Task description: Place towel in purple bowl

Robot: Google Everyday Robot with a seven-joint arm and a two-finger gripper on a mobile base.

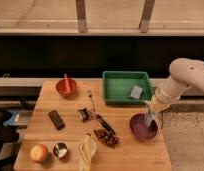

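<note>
The purple bowl (141,127) stands near the right edge of the wooden table (70,132). My gripper (153,106) hangs just above the bowl's right rim, at the end of the white arm (185,77) that comes in from the right. It is shut on the pale towel (149,117). The towel hangs straight down from the gripper and its lower end reaches into the bowl.
A green tray (120,86) with a grey-blue item (136,92) sits behind the bowl. On the table are a red bowl (66,87), a spoon (90,98), a black phone (56,119), a small can (84,114), grapes (107,137), a banana (86,150), an apple (39,152) and a metal cup (59,149).
</note>
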